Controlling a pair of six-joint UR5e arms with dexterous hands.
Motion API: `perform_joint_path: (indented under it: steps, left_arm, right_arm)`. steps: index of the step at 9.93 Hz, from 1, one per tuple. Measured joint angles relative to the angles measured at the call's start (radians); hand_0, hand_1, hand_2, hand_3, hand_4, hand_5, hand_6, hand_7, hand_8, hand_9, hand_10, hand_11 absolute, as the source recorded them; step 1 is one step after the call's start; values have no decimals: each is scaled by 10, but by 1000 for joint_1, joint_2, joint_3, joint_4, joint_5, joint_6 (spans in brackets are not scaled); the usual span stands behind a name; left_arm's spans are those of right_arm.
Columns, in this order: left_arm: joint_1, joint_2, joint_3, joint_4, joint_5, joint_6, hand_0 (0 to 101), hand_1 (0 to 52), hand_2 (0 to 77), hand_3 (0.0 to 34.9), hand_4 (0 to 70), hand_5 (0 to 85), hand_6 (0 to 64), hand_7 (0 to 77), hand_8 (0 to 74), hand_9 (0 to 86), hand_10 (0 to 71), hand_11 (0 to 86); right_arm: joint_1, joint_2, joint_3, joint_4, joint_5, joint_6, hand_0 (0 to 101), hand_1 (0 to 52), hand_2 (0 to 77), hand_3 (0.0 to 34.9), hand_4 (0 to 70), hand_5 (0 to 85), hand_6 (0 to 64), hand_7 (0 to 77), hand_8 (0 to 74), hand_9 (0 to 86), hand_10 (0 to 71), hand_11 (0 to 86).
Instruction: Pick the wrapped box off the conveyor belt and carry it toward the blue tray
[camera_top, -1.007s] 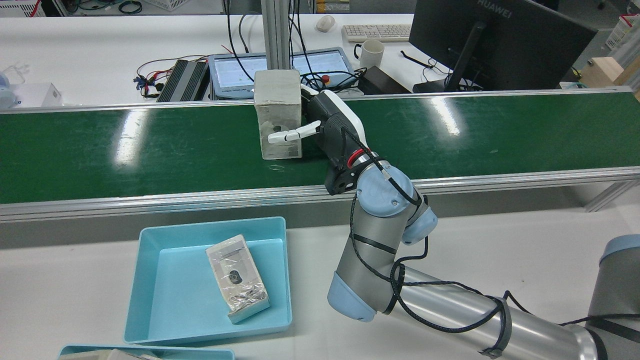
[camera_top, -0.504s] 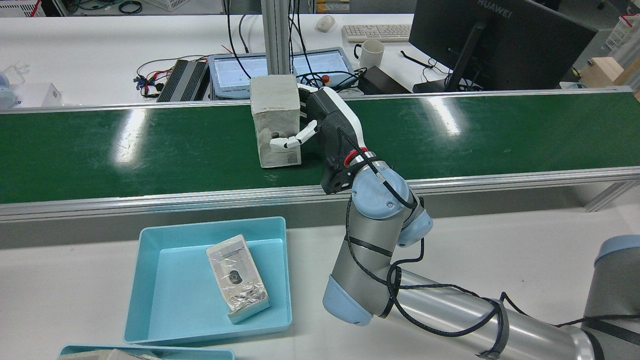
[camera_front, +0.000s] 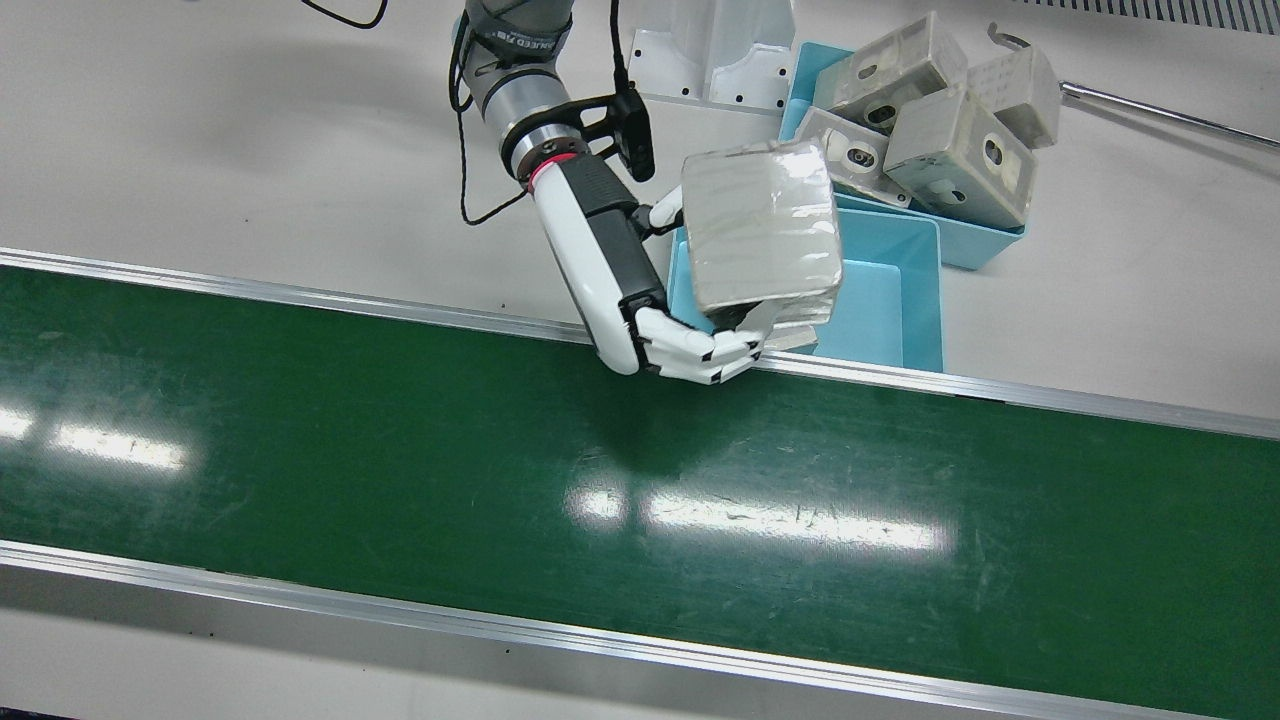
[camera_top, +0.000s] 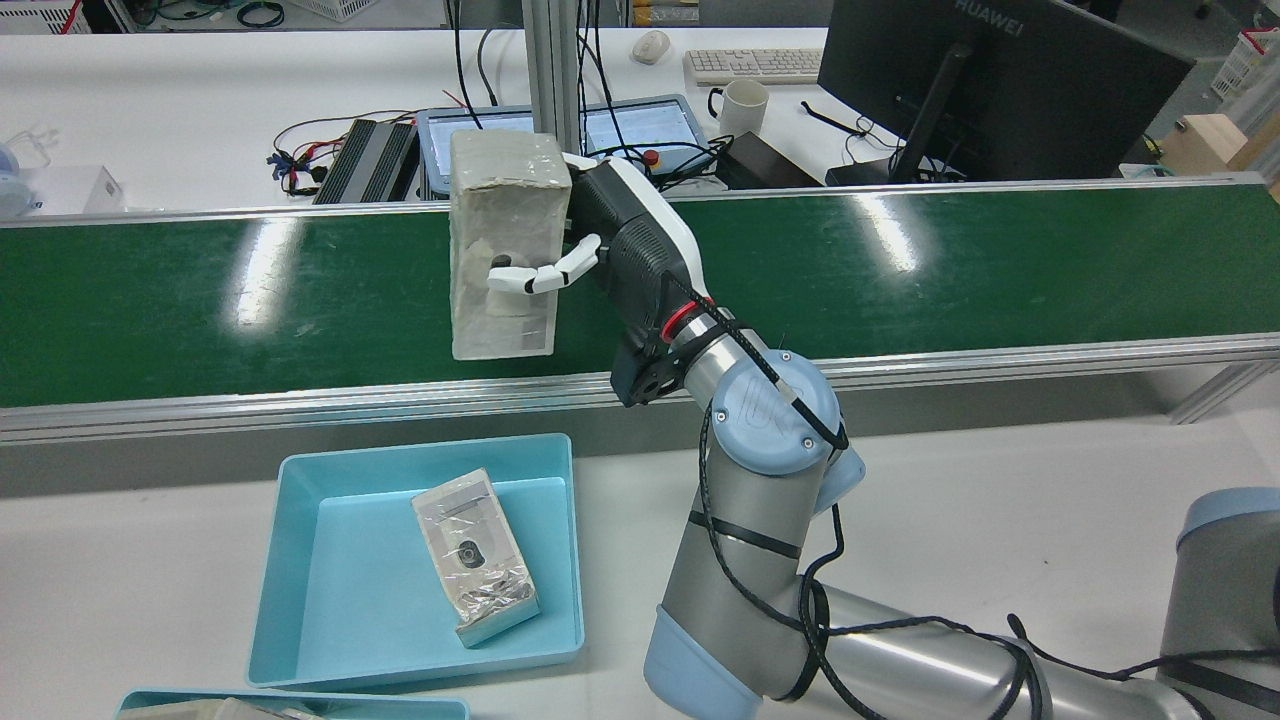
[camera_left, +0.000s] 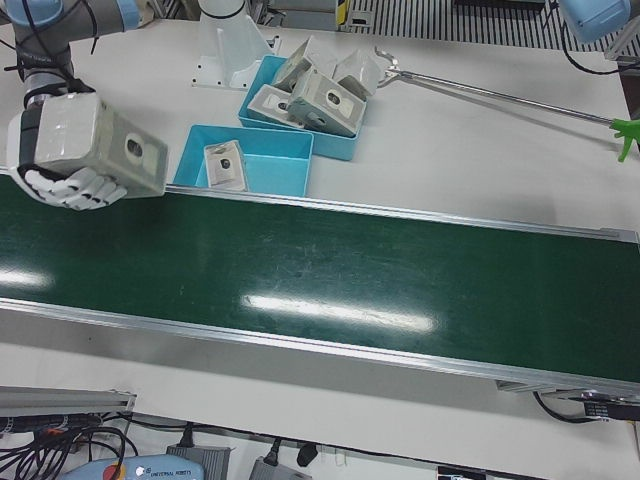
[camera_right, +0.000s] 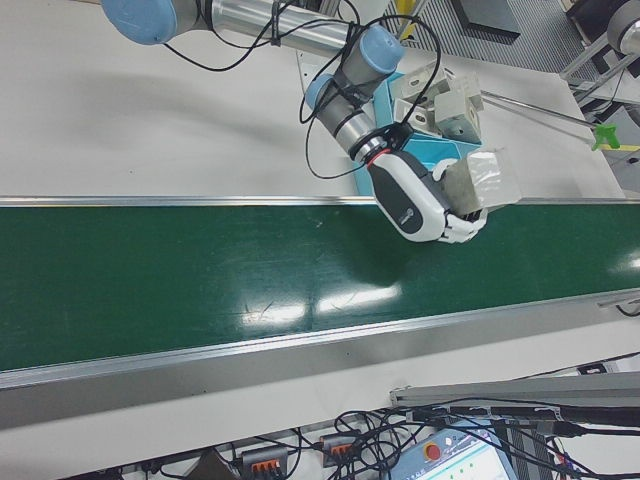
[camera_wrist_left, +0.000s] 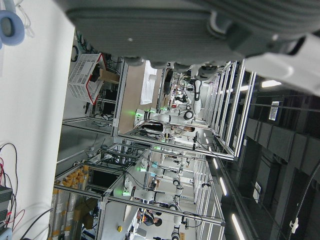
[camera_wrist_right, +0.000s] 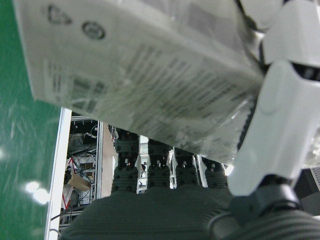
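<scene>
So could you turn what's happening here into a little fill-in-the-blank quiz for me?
1. The wrapped box is held by the robot's ____ hand.
2. The conveyor belt is coloured ____.
3. The nearer blue tray already holds ____ wrapped box.
4. The held box is lifted clear of the ____.

Missing words: right; green; one; belt

The front view looks almost straight down on the conveyor belt (camera_front: 400, 470). The rear view looks forward and down across it from high behind. Both side-front views face the robot and share the belt. The hand cameras sit close, turned sideways.
</scene>
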Motion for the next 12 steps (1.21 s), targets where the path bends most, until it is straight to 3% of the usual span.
perform_joint_path:
  steps: [1, 2, 3, 4, 5, 7, 8, 9, 10, 11, 12]
  left_arm:
    - [0, 0, 0, 0, 0, 0, 0, 0, 11, 0, 0, 11, 5, 5, 5, 5, 5, 5]
    - [0, 0, 0, 0, 0, 0, 0, 0, 11, 0, 0, 11, 5, 5, 5, 5, 5, 5]
    - [0, 0, 0, 0, 0, 0, 0, 0, 11, 0, 0, 11, 5, 5, 5, 5, 5, 5]
    - [0, 0, 0, 0, 0, 0, 0, 0, 5, 0, 0, 11, 5, 5, 5, 5, 5, 5]
    - [0, 0, 0, 0, 0, 0, 0, 0, 11, 0, 0, 11, 5, 5, 5, 5, 0, 5]
    - [0, 0, 0, 0, 0, 0, 0, 0, 5, 0, 0, 11, 5, 5, 5, 5, 5, 5]
    - [0, 0, 0, 0, 0, 0, 0, 0, 11, 0, 0, 11, 5, 5, 5, 5, 0, 5]
    - [0, 0, 0, 0, 0, 0, 0, 0, 11, 0, 0, 11, 5, 5, 5, 5, 0, 5]
    - [0, 0, 0, 0, 0, 0, 0, 0, 11, 0, 0, 11, 5, 5, 5, 5, 5, 5]
    - [0, 0, 0, 0, 0, 0, 0, 0, 5, 0, 0, 11, 5, 5, 5, 5, 5, 5]
    - [0, 0, 0, 0, 0, 0, 0, 0, 5, 0, 0, 11, 5, 5, 5, 5, 5, 5]
  right_arm:
    - [-54, -2, 36, -5, 28, -33, 485, 82, 327, 3, 371, 420, 365, 491, 524, 447, 600, 338]
    - [-97, -4, 50, -7, 51, -64, 470, 16, 360, 3, 371, 442, 382, 507, 556, 475, 611, 387]
    - [-126, -9, 48, -5, 62, -88, 470, 11, 382, 1, 360, 464, 393, 529, 573, 496, 605, 442]
    - [-147, -14, 34, -2, 67, -105, 471, 11, 382, 0, 355, 475, 393, 535, 573, 502, 562, 491]
    - [-161, -16, 17, 1, 65, -111, 475, 11, 382, 0, 251, 540, 360, 556, 529, 518, 425, 518]
    - [-183, -17, -9, 11, 56, -113, 475, 11, 382, 0, 251, 540, 360, 556, 529, 518, 425, 518]
    - [-191, -17, -15, 20, 48, -113, 498, 54, 404, 0, 104, 382, 256, 475, 404, 415, 229, 349]
    - [-197, -16, -18, 30, 35, -112, 498, 54, 404, 0, 104, 382, 256, 475, 404, 415, 229, 349]
    - [-199, -14, -20, 37, 24, -112, 393, 185, 355, 45, 38, 142, 104, 360, 196, 229, 0, 158]
    - [-201, -11, -20, 41, 17, -112, 393, 185, 355, 45, 38, 142, 104, 360, 196, 229, 0, 158]
    - [-201, -9, -18, 42, 14, -111, 397, 27, 207, 138, 54, 16, 11, 120, 0, 16, 0, 16]
